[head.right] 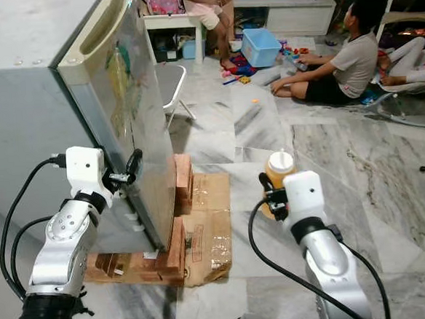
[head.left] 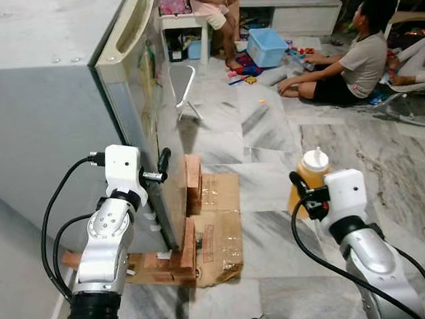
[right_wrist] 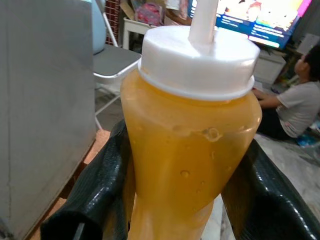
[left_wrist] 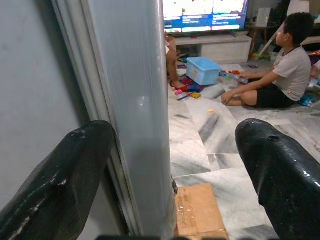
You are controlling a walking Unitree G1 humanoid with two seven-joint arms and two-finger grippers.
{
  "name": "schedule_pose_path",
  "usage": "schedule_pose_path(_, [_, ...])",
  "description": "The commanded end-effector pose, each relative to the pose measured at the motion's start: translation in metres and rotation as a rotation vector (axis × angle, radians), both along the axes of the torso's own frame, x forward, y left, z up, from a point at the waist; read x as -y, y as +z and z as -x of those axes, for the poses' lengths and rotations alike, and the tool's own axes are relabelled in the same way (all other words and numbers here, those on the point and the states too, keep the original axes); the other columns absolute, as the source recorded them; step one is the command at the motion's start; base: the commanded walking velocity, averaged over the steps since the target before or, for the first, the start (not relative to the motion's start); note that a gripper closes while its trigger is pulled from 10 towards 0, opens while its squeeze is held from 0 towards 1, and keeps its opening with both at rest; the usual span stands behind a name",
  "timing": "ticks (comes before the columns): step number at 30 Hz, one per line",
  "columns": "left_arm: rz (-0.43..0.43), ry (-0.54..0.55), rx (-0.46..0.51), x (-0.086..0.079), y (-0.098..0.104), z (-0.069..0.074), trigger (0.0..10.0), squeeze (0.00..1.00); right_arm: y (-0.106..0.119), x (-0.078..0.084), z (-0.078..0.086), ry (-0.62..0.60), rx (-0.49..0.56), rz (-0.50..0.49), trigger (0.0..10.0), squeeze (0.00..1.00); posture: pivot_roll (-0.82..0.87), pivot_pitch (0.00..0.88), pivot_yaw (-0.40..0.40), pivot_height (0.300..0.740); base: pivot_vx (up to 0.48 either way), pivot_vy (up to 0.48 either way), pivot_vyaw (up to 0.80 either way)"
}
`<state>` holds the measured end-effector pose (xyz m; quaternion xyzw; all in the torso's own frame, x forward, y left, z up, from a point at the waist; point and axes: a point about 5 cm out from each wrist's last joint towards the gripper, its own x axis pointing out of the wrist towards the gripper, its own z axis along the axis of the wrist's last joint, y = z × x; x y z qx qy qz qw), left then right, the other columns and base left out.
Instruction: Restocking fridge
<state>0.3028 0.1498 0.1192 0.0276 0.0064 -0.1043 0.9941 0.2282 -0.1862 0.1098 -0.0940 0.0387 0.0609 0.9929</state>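
Note:
The grey fridge (head.left: 41, 106) stands at my left, its door (head.right: 133, 114) seen edge-on. My left gripper (head.left: 162, 167) is at the door's free edge, about halfway down. In the left wrist view its open fingers (left_wrist: 60, 170) straddle that edge, one on the fridge's side and one out in front of the door. My right gripper (head.left: 306, 193) is held out over the marble floor to the right of the fridge. It is shut on an orange squeeze bottle (right_wrist: 190, 145) with a white cap and nozzle, which stands upright between the fingers.
Wooden blocks (head.left: 187, 241) and flattened cardboard (head.left: 220, 217) lie under and before the fridge. A white chair (head.left: 182, 88) stands beyond the door. A person (head.left: 352, 66) sits on the floor at the back right near a blue bin (head.left: 266, 46) and scattered toys.

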Motion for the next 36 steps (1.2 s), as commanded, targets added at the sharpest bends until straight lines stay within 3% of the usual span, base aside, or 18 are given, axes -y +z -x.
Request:
schedule_pose_path(1, [0.0,-0.006,0.009,0.0,0.002,-0.003,10.0,0.0,0.008,0.003,0.001,-0.016,0.03,0.012,10.0,0.0,-0.05,0.028,0.027,0.74,0.0,0.0,0.0])
schedule_pose_path(4, [-0.043,0.015,0.017,0.001,0.001,-0.01,10.0,0.0,0.009,0.0,-0.001,-0.019,0.033,0.007,10.0,0.0,-0.05,0.022,0.024,0.74,0.0,0.0,0.0])
schedule_pose_path(10, [-0.024,-0.039,0.017,0.017,0.004,-0.021,10.0,0.0,0.01,-0.004,-0.002,-0.007,0.031,0.0,10.0,0.0,-0.04,0.022,0.015,0.74,0.0,0.0,0.0])
schedule_pose_path(14, [0.018,-0.251,0.024,0.06,0.012,-0.027,10.0,0.0,0.004,0.0,0.0,-0.018,0.006,-0.004,10.0,0.0,-0.04,0.023,0.006,0.74,0.0,0.0,0.0])
schedule_pose_path(21, [-0.025,-0.593,0.054,0.125,0.02,-0.013,10.0,0.0,0.0,0.001,0.003,-0.043,-0.02,-0.015,10.0,0.0,-0.04,0.029,0.006,0.74,0.0,0.0,0.0])
schedule_pose_path(23, [0.021,-0.689,0.065,0.146,0.028,-0.005,10.0,0.0,-0.001,0.006,0.005,-0.076,-0.029,0.001,10.0,0.0,-0.04,0.031,0.007,0.74,0.0,0.0,0.0])
schedule_pose_path(24, [0.065,-0.84,0.094,0.172,0.041,0.012,10.0,0.0,-0.004,0.014,0.009,-0.131,-0.054,0.011,10.0,0.0,-0.04,0.019,0.005,0.74,0.0,0.0,0.0])
schedule_pose_path(25, [0.101,-0.936,0.102,0.186,0.049,0.025,10.0,0.0,-0.007,0.02,0.013,-0.17,-0.073,0.021,10.0,0.0,-0.04,0.02,0.006,0.74,0.0,0.0,0.0])
schedule_pose_path(30, [0.165,-1.019,0.112,0.198,0.059,0.042,10.0,0.0,-0.014,0.026,0.019,-0.223,-0.104,0.003,10.0,0.0,-0.04,0.016,0.008,0.74,0.0,0.0,0.0])
schedule_pose_path(35, [0.109,-0.8,0.105,0.168,0.044,0.026,10.0,0.0,-0.011,0.025,0.012,-0.229,-0.086,0.0,10.0,0.0,-0.03,0.014,0.011,0.74,0.0,0.0,0.0])
schedule_pose_path(36, [0.097,-0.73,0.095,0.156,0.04,0.021,10.0,0.0,-0.011,0.026,0.009,-0.23,-0.082,0.001,10.0,0.0,-0.03,0.013,0.01,0.74,0.0,0.0,0.0])
